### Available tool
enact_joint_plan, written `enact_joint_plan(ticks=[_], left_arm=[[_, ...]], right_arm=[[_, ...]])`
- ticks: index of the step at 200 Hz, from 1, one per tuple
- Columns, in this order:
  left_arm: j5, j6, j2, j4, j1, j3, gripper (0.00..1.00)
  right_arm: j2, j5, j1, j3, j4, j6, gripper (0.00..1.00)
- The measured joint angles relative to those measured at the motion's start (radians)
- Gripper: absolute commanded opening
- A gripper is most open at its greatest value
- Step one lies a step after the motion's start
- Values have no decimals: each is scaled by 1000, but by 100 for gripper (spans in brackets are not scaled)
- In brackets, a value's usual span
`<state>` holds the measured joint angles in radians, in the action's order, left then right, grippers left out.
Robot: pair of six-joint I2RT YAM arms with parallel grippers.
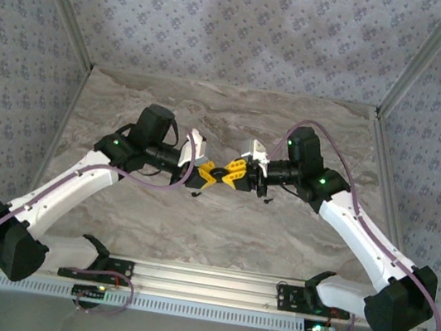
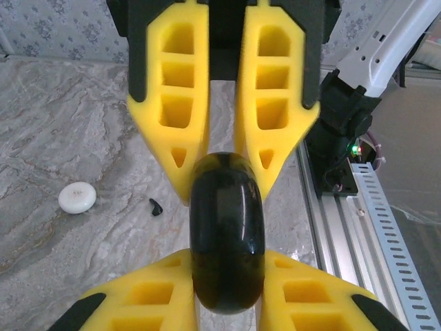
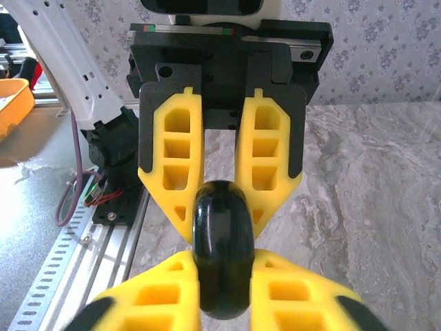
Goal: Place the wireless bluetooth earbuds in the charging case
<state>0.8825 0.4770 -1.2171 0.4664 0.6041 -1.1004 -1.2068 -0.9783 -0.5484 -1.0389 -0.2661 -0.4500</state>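
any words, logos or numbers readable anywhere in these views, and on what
No text can be read in any view.
The black charging case has a plain glossy shell with no logo showing.
The white round disc on the table shows no marking and is too small to be sure.
The slotted rail carries no print.
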Motion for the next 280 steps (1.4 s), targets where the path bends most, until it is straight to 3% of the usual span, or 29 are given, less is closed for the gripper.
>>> enact_joint_plan(ticks=[43, 115, 186, 240, 280], left_arm=[[-8, 1, 0, 1, -2, 0, 21], [-14, 8, 0, 8, -1, 6, 19], [-6, -2, 13, -16, -9, 26, 18], [-8, -150, 43, -223, -113, 193, 17], [-75, -293, 100, -365, -192, 325, 16]], right_arm=[[0, 62, -1, 0, 31, 40, 48], [27, 157, 50, 2, 108, 114, 49], [33, 175, 56, 18, 144, 158, 54], [42, 274, 74, 18, 69, 286, 57], [37, 318, 71, 18, -10, 257, 58]])
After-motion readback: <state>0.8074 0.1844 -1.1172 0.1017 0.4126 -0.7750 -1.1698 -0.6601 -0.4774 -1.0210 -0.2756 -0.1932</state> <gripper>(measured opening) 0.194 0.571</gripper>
